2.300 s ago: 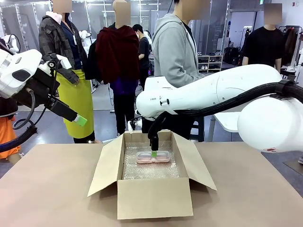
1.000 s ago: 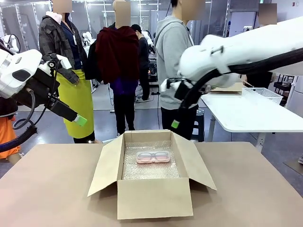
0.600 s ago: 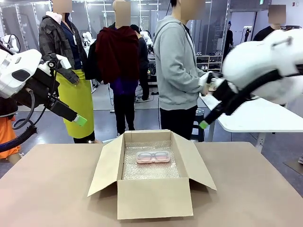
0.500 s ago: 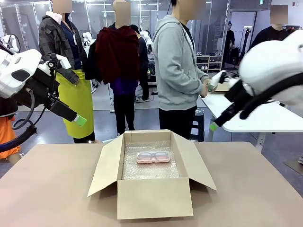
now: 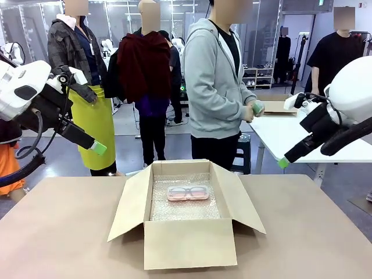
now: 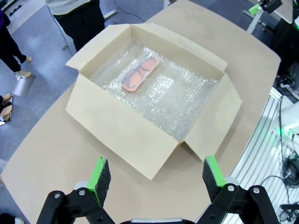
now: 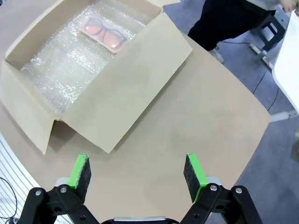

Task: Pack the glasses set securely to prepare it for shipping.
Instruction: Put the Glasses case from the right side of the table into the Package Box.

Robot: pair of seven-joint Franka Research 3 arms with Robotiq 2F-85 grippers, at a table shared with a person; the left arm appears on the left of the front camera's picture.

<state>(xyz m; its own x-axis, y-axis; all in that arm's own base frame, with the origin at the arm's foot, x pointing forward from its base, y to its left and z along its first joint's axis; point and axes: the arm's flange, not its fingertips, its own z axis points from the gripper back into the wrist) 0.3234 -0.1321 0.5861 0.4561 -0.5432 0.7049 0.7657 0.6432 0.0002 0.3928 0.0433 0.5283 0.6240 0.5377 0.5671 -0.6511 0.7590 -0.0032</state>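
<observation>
Bright, even overhead light, soft shadows, sharp focus (wrist views bend at edges).

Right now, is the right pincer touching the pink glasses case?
Apart. Front view: right pincer hangs at the side; pink glasses case lies in the box.

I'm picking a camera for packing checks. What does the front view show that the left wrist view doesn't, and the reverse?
Front view adds: the person's hands at the far side, holding a small mint-green item. Left wrist view adds: a look down past the left gripper, its jaws open, onto the whole bubble wrap lining, bare beside the pale pink case. Both share: the open cardboard box on the brown table, with that case lying flat inside.
</observation>
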